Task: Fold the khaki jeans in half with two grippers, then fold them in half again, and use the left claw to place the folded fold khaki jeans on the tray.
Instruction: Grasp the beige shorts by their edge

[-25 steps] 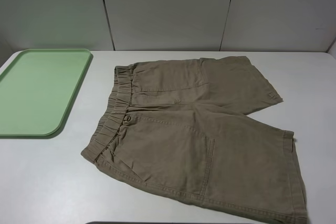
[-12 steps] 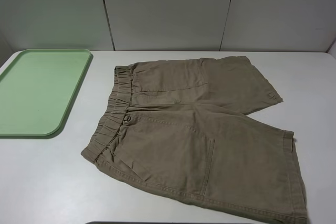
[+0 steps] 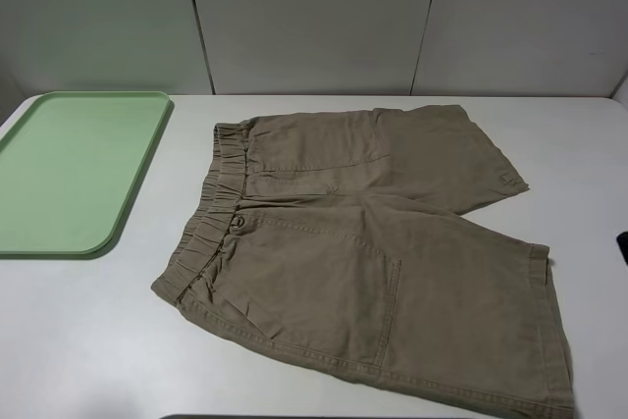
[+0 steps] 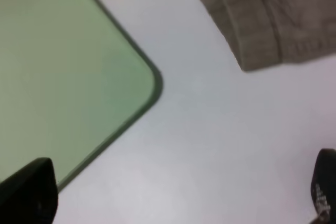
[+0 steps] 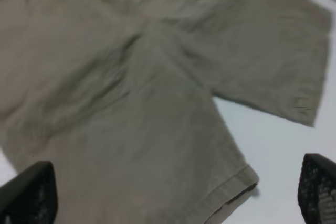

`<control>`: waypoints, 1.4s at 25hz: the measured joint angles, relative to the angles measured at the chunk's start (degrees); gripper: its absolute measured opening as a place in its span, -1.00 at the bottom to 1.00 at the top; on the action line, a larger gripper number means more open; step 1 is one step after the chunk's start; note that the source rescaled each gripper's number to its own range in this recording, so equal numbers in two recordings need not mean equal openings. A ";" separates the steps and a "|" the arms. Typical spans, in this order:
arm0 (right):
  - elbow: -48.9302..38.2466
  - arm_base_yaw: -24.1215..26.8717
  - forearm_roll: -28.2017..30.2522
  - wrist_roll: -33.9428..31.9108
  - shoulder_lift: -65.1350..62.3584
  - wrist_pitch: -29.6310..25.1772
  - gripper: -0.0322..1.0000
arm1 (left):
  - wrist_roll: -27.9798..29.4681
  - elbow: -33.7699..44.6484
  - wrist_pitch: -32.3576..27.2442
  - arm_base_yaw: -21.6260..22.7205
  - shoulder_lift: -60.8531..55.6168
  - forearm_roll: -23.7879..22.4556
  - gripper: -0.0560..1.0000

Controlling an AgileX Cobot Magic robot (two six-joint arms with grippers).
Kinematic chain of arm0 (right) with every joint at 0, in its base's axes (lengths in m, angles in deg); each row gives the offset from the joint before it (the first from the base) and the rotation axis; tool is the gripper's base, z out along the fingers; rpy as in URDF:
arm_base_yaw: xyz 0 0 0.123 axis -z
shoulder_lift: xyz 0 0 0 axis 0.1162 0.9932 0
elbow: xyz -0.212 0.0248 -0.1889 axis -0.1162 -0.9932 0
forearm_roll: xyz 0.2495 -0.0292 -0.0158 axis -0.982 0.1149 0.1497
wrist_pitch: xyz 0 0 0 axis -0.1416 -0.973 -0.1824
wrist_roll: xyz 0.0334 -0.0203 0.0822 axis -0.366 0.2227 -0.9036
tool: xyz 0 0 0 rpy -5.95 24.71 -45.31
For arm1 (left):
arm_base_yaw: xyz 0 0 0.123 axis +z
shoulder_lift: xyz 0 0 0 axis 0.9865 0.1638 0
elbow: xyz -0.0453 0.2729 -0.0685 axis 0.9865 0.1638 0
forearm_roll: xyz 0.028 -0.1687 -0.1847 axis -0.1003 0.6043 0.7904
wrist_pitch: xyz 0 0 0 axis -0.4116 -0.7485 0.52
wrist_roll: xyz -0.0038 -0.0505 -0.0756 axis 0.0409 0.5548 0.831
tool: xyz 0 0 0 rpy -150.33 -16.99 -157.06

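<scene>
- From the high camera, the khaki jeans [image 3: 373,262] lie spread flat and unfolded on the white surface [image 3: 98,340], in the middle and toward the right. The waist end points left and the two legs point right.
- In the same view the pale green tray [image 3: 69,174] sits at the far left of the surface. It is apart from the jeans, with a strip of bare surface between them.
- From the left wrist camera, the left tool [image 4: 176,192] hangs above bare surface [image 4: 210,145], between the tray's [image 4: 63,77] rounded near-right corner and the near corner of the jeans' [image 4: 262,19] waist end. Its two dark fingertips stand spread wide with nothing between them, and they touch neither tray nor cloth.
- From the right wrist camera, the right tool [image 5: 173,192] hangs over the leg end of the jeans [image 5: 131,103], where both hems meet the bare surface [image 5: 283,145]. Its fingertips are likewise spread to the full and grip nothing. The cloth below lies flat.
</scene>
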 joint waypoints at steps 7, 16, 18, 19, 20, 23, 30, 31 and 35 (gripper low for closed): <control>0.00 -7.90 0.97 9.14 9.22 -2.56 1.00 | -7.16 0.00 2.92 -7.26 9.43 -2.86 1.00; 0.00 -14.50 9.12 10.44 19.33 -3.66 1.00 | -12.46 0.00 8.39 -11.60 19.25 -11.25 1.00; 0.00 -15.31 10.60 10.44 21.34 -3.54 1.00 | -13.57 -0.14 10.48 -11.76 21.75 -12.99 1.00; 0.00 -15.50 11.25 10.44 22.43 -3.49 1.00 | -14.03 -0.19 11.41 -11.76 23.19 -13.90 1.00; 0.00 -15.62 12.02 10.44 23.45 -3.36 1.00 | -14.51 -0.31 12.54 -11.76 24.72 -14.72 1.00; 0.00 -15.77 12.88 10.46 25.71 -1.88 1.00 | -16.07 -0.37 16.16 -11.76 29.21 -16.80 1.00; -6.86 -15.77 16.03 10.63 27.53 6.32 1.00 | -17.43 -0.37 25.16 -11.76 39.51 -17.73 1.00; -8.27 -15.77 17.08 10.68 27.53 7.53 1.00 | -17.48 -0.37 26.74 -11.76 40.96 -17.73 1.00; -12.26 -15.77 19.56 11.07 27.53 11.48 1.00 | -17.67 -0.37 31.61 -11.76 46.58 -17.73 1.00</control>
